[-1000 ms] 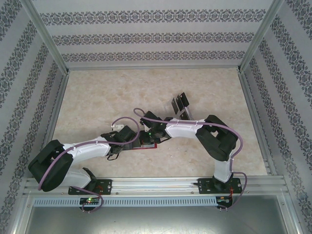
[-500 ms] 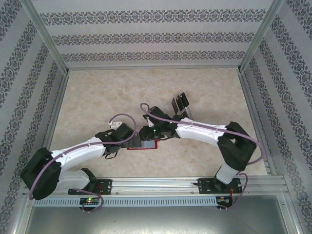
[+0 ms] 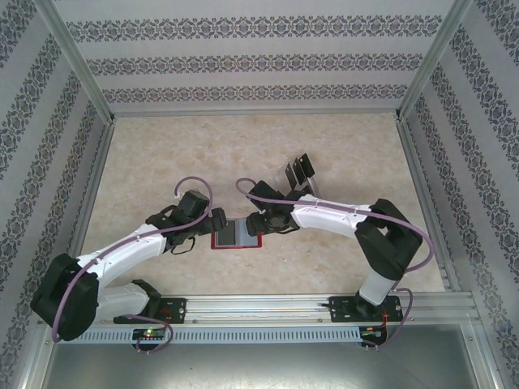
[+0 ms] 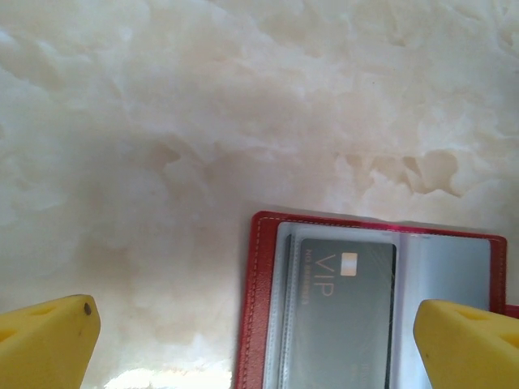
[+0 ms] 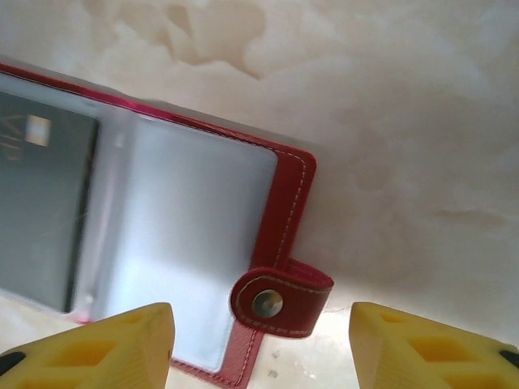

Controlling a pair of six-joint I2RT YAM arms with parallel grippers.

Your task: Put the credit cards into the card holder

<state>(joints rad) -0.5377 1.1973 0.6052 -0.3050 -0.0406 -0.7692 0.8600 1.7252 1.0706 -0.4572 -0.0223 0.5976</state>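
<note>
We see a red wallet (image 3: pixel 235 233) open on the counter (image 3: pixel 162 162), one card (image 4: pixel 340 308) inside. The left tool (image 4: pixel 255 324) and right tool (image 5: pixel 261 324) flank it, spread and empty. A card rack (image 3: pixel 300 172) stands just upper-right.

The surface (image 3: pixel 162 162) is a pale beige slab with a cloudy marble pattern, filling the middle of the top view, with patterned wall panels standing along its left, right and far edges. Just below the centre of that frame the card holder (image 3: pixel 233 234) lies flat on it, opened out, red leather border around a grey inside that faces up. In the right wrist view its snap tab sticks out past the lower right edge of the holder and curls back over the border. Up and to the right of the holder, well apart from it, a small rack (image 3: pixel 311 188) stands on the surface with dark credit cards (image 3: pixel 302 168) upright in it.
</note>
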